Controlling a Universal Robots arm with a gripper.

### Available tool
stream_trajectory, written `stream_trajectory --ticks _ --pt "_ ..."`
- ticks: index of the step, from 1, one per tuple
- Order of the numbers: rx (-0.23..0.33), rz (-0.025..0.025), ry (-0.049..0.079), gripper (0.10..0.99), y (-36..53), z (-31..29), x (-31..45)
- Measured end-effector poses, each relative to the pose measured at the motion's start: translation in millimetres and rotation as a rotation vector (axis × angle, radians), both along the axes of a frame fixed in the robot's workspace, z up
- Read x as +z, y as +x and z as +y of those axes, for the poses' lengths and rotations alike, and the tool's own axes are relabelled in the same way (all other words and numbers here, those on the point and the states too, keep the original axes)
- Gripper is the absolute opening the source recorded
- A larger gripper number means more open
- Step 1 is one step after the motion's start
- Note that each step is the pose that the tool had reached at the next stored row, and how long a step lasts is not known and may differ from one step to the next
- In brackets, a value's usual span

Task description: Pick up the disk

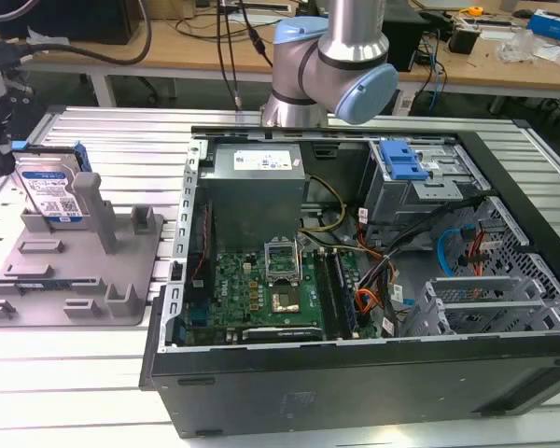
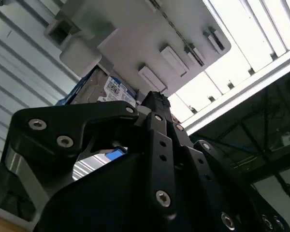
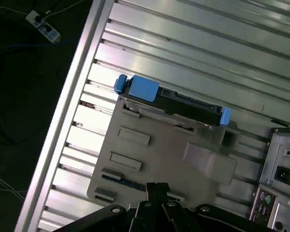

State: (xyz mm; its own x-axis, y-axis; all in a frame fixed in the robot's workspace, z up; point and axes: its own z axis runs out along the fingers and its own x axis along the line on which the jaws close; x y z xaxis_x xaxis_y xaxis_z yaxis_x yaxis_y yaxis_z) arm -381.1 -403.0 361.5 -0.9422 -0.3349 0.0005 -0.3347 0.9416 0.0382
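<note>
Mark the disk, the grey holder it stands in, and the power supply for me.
disk [image 1: 54,194], exterior view, on its white-and-blue label.
grey holder [image 1: 82,273], exterior view, on the bare base plate.
power supply [image 1: 254,201], exterior view, on its grey side face.

We read nothing: the barcode label [image 1: 56,198] on the disk [image 1: 45,174] and the white label [image 1: 261,161] on the power supply [image 1: 252,198] are too fine.
</note>
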Motion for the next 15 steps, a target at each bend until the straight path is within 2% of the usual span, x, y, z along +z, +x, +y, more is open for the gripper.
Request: stream_trajectory --ticks 3,5,7,13,15 --pt "0.076 0.0 0.0 0.114 0.0 0.0 -0.3" --pt "0.133 0.0 0.0 0.235 0.0 0.0 -0.6" --pt "0.236 0.0 0.0 0.482 0.0 0.0 -1.3" --pt "0.456 0.0 0.0 0.482 0.0 0.0 -3.3" --pt "0.492 0.0001 0.0 0.482 0.0 0.0 -3.6"
